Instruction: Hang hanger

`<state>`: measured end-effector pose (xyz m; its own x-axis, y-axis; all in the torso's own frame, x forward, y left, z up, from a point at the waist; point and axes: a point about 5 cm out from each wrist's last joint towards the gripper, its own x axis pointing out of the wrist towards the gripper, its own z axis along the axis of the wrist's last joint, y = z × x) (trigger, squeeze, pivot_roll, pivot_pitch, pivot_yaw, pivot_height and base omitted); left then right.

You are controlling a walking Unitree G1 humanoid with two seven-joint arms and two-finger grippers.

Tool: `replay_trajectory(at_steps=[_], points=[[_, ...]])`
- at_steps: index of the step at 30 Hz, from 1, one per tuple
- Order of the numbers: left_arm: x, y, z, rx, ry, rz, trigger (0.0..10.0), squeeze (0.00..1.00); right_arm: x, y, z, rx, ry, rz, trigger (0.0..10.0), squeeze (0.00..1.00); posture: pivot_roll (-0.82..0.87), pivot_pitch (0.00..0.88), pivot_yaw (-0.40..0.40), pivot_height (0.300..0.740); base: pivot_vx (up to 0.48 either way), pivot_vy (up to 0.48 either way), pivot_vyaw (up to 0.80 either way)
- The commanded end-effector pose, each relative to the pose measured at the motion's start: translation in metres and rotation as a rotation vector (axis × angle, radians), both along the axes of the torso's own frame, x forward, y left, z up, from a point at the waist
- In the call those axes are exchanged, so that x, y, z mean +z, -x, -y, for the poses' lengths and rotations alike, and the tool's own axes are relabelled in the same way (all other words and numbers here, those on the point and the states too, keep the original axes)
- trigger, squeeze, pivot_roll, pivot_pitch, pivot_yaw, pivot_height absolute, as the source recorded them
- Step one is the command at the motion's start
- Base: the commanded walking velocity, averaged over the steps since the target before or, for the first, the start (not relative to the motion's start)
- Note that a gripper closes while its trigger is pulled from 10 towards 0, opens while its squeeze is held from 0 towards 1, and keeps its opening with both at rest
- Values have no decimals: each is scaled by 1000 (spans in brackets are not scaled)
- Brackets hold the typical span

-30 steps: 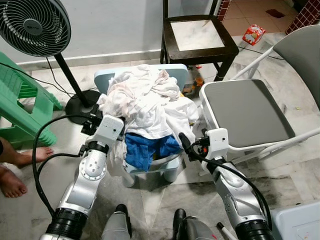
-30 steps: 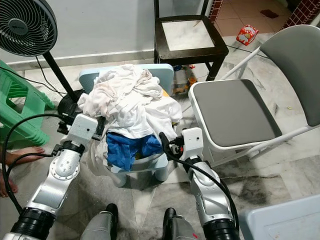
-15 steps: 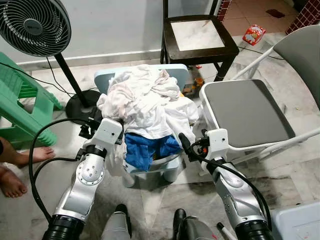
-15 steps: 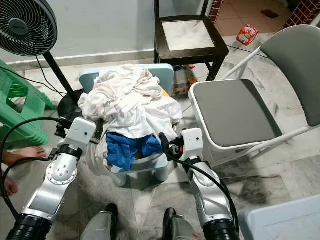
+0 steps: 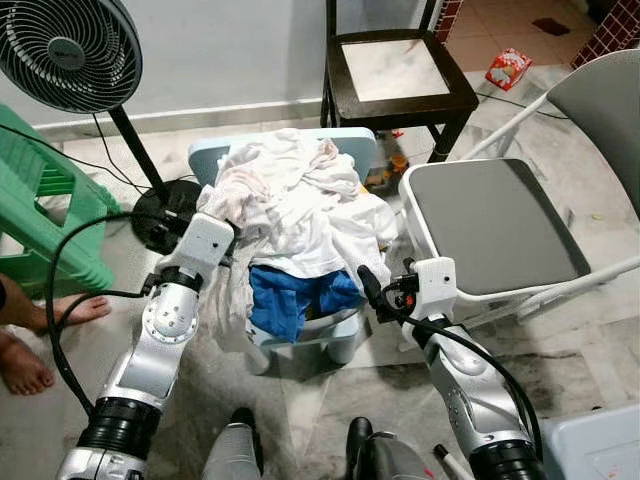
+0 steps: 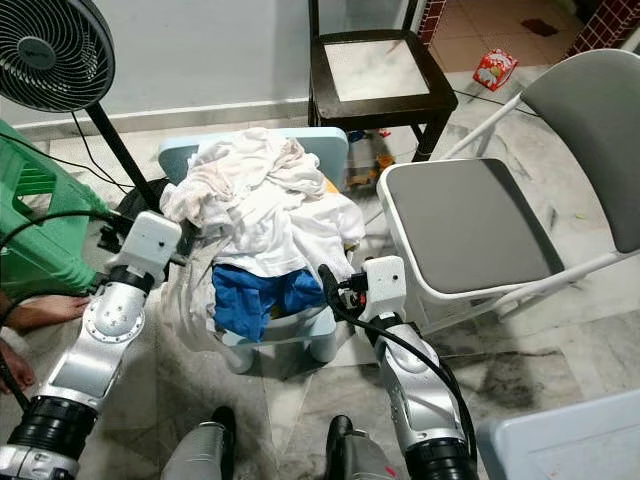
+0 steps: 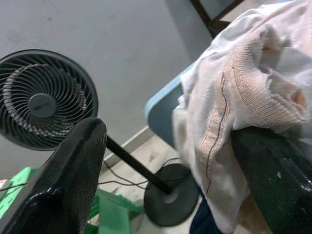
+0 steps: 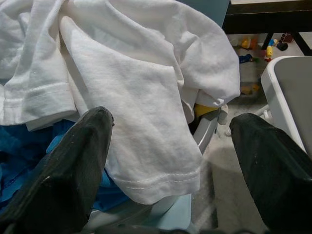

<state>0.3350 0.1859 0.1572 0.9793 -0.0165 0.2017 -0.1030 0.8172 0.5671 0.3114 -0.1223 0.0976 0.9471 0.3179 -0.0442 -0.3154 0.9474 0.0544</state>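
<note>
While your head camera looks down at the floor, a pale blue plastic chair (image 5: 345, 330) sits at the centre of the frame, heaped with white laundry (image 5: 295, 205) over a blue garment (image 5: 295, 300). You have no hanger to go on: I cannot make one out among the clothes.

Your left pincer (image 7: 161, 180) is at the left edge of the pile, fingers spread wide; one finger (image 7: 278, 183) lies under a fold of cream knit cloth (image 7: 243, 92) that drapes over it, while the other finger (image 7: 68, 180) stands apart in free air. From the head views, a strip of that cloth hangs down beside the left arm (image 5: 165, 320).

Your right pincer (image 8: 170, 185) hovers low at the chair's front right corner, fingers parted and holding nothing, just beside the hem of a white T-shirt (image 8: 146, 112).

Around the chair you have a standing fan (image 5: 70, 50) at upper left, a green plastic stool (image 5: 40, 215) at the left edge, a dark wooden chair (image 5: 395, 75) at top centre and a grey folding chair (image 5: 495, 220) on the right. A person's bare feet (image 5: 35, 335) show at lower left (close to the left arm).
</note>
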Motion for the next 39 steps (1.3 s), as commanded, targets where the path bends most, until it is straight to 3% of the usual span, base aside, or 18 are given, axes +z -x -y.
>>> replay_trajectory(at_steps=[1, 2, 3, 4, 5, 10, 11, 12, 13, 18, 21, 22, 23, 24, 30, 31, 39], points=[[-4, 4, -5, 18, -3, -10, 10000, 0, -8, 4, 3, -14, -1, -24, 10000, 0, 231, 327, -12, 740, 0, 0, 0], [-5, 4, -6, 15, -1, -7, 7765, 0, -8, 4, 2, -13, -2, -25, 10000, 0, 234, 326, -12, 740, 0, 0, 0], [-5, 4, -6, 15, -1, -7, 7765, 0, -8, 4, 2, -13, -2, -25, 10000, 0, 234, 326, -12, 740, 0, 0, 0], [-5, 4, -6, 10, 9, -3, 588, 0, -8, 3, 1, -12, -3, -24, 10000, 0, 235, 326, -13, 740, 0, 0, 0], [-5, 4, -6, 6, 12, -3, 0, 0, -7, 3, 1, -11, -3, -23, 10000, 0, 237, 325, -14, 740, 0, 0, 0], [-3, 4, 1, -23, 21, 0, 0, 0, -6, 2, 0, -7, -3, -21, 10000, 0, 239, 324, -15, 740, 0, 0, 0], [-5, 4, 6, -36, 20, -7, 7569, 0, -6, 1, 1, -8, -2, -21, 10000, 0, 239, 325, -18, 740, 0, 0, 0], [-5, 4, 6, -36, 20, -7, 7569, 0, -6, 1, 1, -8, -2, -21, 10000, 0, 239, 325, -18, 740, 0, 0, 0], [-6, 5, 12, -61, 28, -10, 10000, 0, -6, 1, 1, -8, -1, -20, 10000, 0, 236, 324, -20, 740, 0, 0, 0], [-15, 11, 38, -145, 58, -39, 10000, 0, -5, 0, 3, -9, 3, -17, 10000, 0, 229, 321, -22, 740, 0, 0, 0], [-17, 14, 45, -170, 69, -47, 10000, 0, -5, 0, 3, -11, 5, -16, 10000, 0, 227, 320, -22, 740, 0, 0, 0], [-18, 16, 46, -173, 79, -50, 10000, 90, -5, 0, 4, -12, 6, -16, 10000, 0, 223, 318, -23, 740, 0, 0, 0], [-19, 17, 46, -172, 91, -52, 10000, 812, -5, 0, 4, -13, 7, -16, 10000, 0, 223, 318, -24, 740, 0, 0, 0], [-20, 18, 46, -172, 94, -52, 10000, 1000, -5, 0, 5, -14, 7, -16, 10000, 0, 223, 318, -24, 740, 0, 0, 0], [-21, 23, 42, -147, 87, -57, 10000, 1000, -5, 0, 4, -11, 9, -16, 10000, 0, 228, 317, -28, 740, 0, 0, 0], [-21, 23, 41, -146, 86, -59, 10000, 0, -5, 0, 4, -10, 9, -17, 10000, 0, 229, 318, -27, 740, 0, 0, 0], [-22, 14, 35, -120, 87, -81, 10000, 0, -5, -1, 3, -4, 8, -17, 10000, 0, 226, 322, -31, 740, 0, 0, 0]])
